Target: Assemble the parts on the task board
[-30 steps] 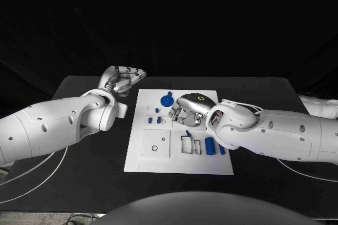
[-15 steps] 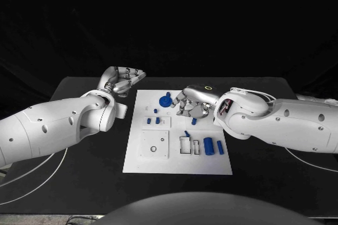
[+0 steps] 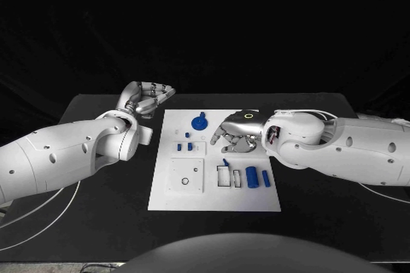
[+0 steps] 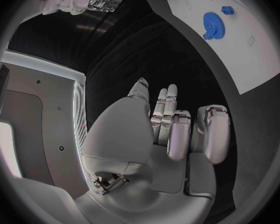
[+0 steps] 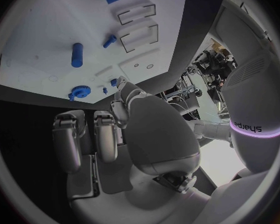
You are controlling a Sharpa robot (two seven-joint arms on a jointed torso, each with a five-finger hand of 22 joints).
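Right hand [image 3: 235,134] hovers over the task board [image 3: 171,199], fingers curled, nothing visibly held; the blue gear [image 3: 199,122] lies just beside it, the blue cylinder [image 3: 252,176] near its wrist side. Left hand [image 3: 147,97] rests off-board over the worktop [image 3: 102,225], fingers curled, empty. Judged step: selecting a part; next move needs fingers opened over one piece

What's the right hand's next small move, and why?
Probably lower the right hand onto a loose part such as the small blue cylinder and pinch it. The hand hovers over the middle of the white task board holding nothing, fingers apart. The left hand sits off the board, empty.
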